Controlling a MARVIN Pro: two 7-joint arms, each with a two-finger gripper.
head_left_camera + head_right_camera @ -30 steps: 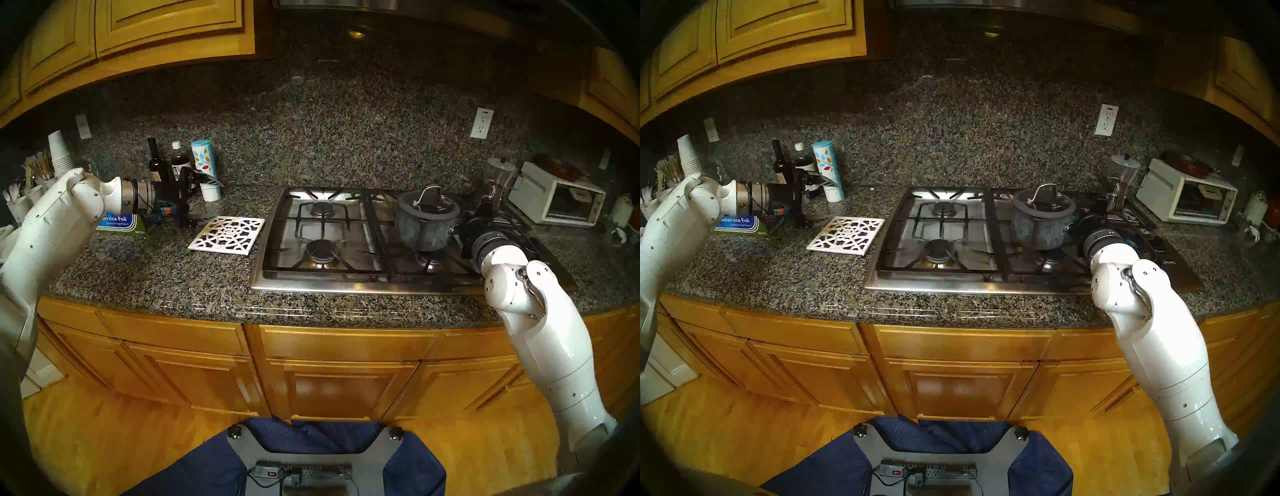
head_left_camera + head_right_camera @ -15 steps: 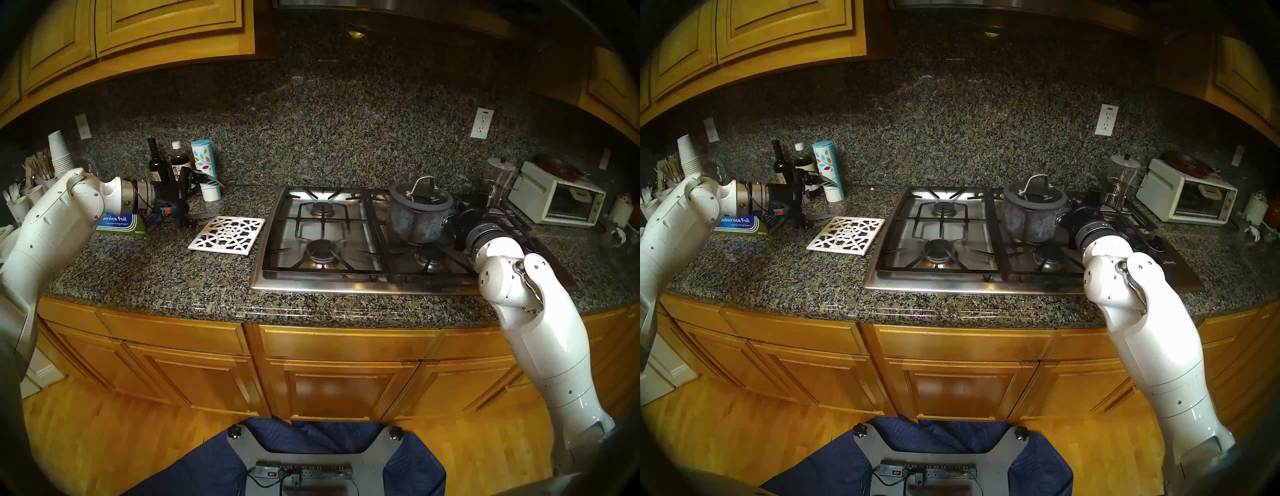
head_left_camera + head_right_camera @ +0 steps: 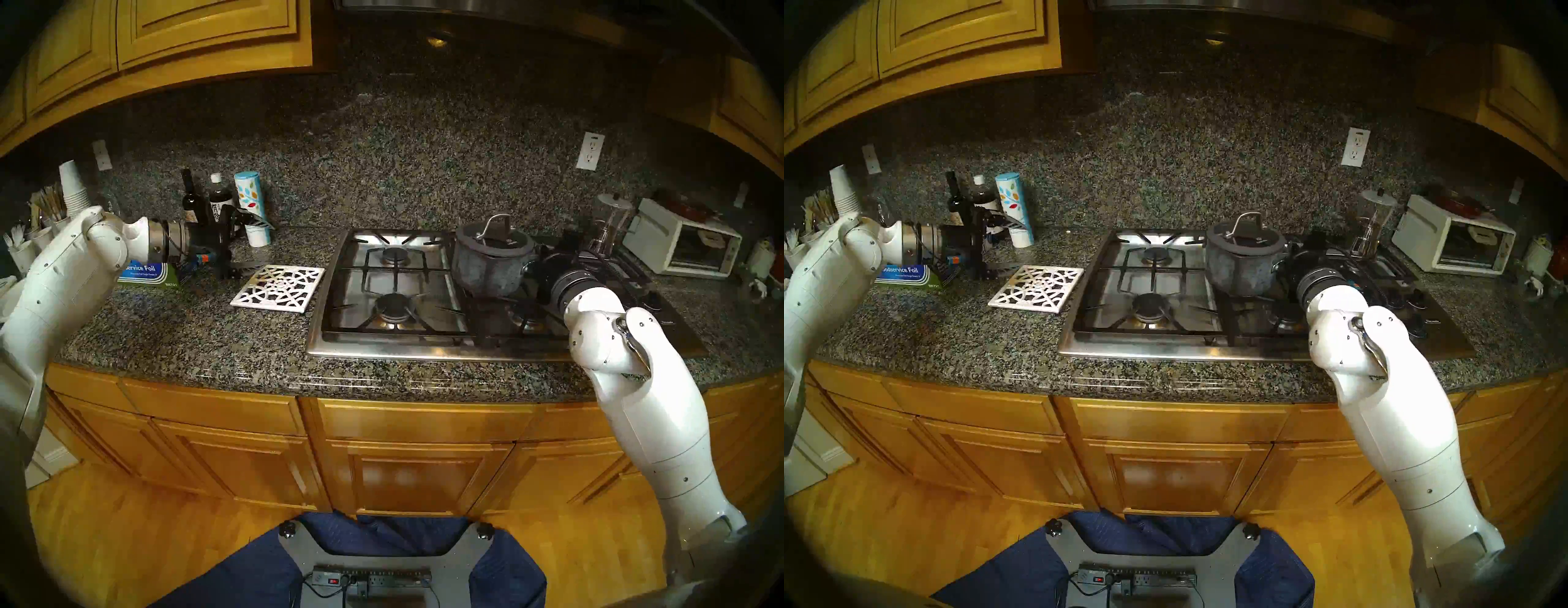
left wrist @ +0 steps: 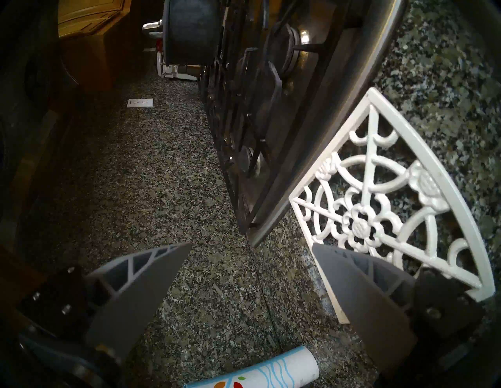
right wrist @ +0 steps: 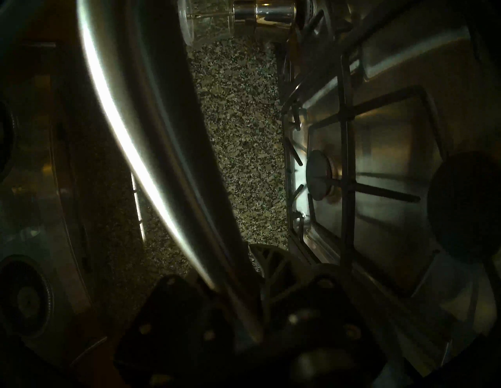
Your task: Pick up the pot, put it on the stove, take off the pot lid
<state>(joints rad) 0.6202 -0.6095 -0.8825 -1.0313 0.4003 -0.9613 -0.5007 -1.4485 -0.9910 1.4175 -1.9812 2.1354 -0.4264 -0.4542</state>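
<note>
**Pot held above the stove, lid in place**

While the pot (image 3: pixel 488 269) is carried by its long silver handle (image 5: pixel 151 151), it is seen just above the black grates of the stove (image 3: pixel 382 344), over the middle of the right-hand half and toward the back edge, with the near right burner showing in front of it. Whether its base touches the grate cannot be told from the head views. The pot lid (image 3: pixel 494 242) is seated on the pot, its metal loop standing upright. The right gripper (image 5: pixel 244 306) is clamped tight around the handle, which is seen in the right wrist view running out from between the dark fingers.

The left gripper (image 4: pixel 250 248) is held above the counter (image 3: pixel 203 339) at the stove's left side, its grey fingers (image 4: pixel 141 284) spread wide with nothing between them. A white lattice trivet (image 3: pixel 278 288) is laid flat on the counter just beside the stove's left edge. Bottles and a patterned canister (image 3: pixel 252 199) are stood at the back edge of the counter; a blender jar (image 3: pixel 611 220) and a white toaster oven (image 3: pixel 683 244) are stood past the stove's right end.
</note>
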